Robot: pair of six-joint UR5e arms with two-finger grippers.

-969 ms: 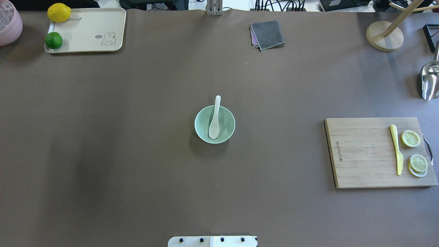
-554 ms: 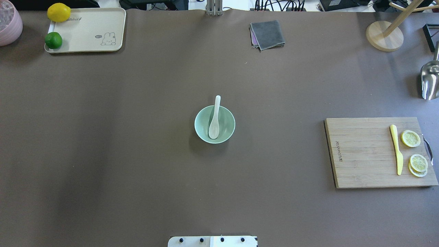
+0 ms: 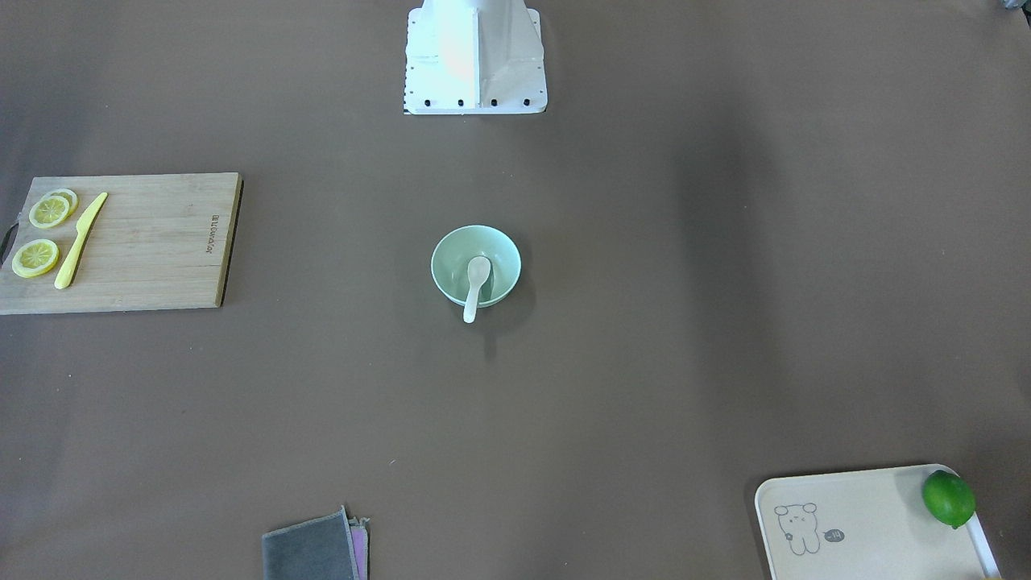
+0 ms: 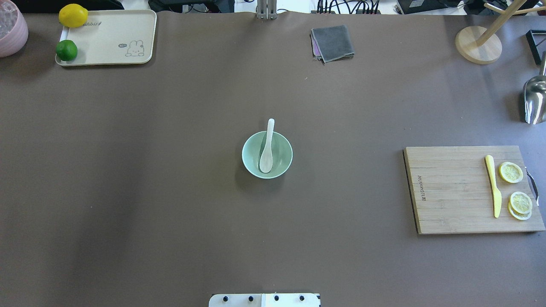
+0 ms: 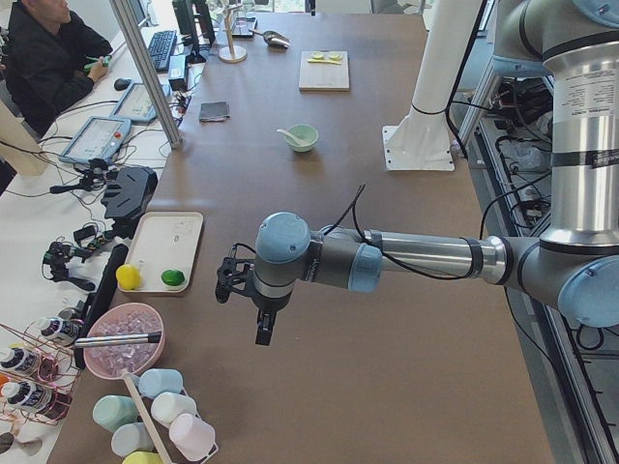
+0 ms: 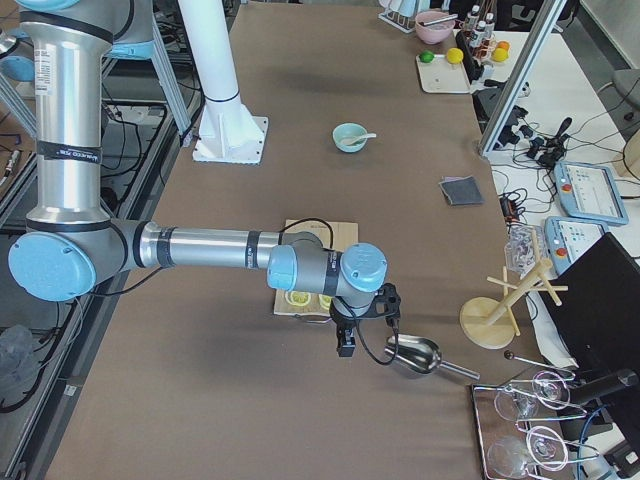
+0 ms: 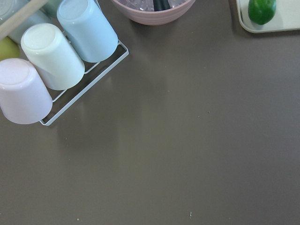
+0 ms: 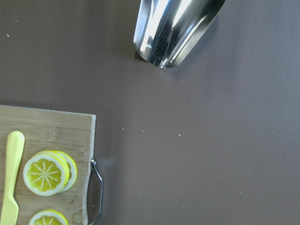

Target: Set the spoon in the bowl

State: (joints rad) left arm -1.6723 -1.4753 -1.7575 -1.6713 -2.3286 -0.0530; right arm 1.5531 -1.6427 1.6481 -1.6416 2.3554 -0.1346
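The pale mint-green bowl (image 4: pixel 246 155) stands at the middle of the table. The white spoon (image 4: pixel 267 149) lies in it, scoop on the bowl's bottom, handle resting on the far rim and sticking out past it. Both also show in the front-facing view, bowl (image 3: pixel 449 251) and spoon (image 3: pixel 475 286). No gripper is near them. My left gripper (image 5: pixel 261 332) hangs above the table's left end and my right gripper (image 6: pixel 346 345) above its right end. They show only in the side views, so I cannot tell whether they are open or shut.
A cream tray (image 4: pixel 111 38) with a lemon and a lime sits far left. A cutting board (image 4: pixel 452 189) with a yellow knife and lemon slices lies at the right. A grey cloth (image 4: pixel 332 42), a metal scoop (image 4: pixel 534 100), a wooden stand and a cup rack (image 7: pixel 56 61) stand around the edges.
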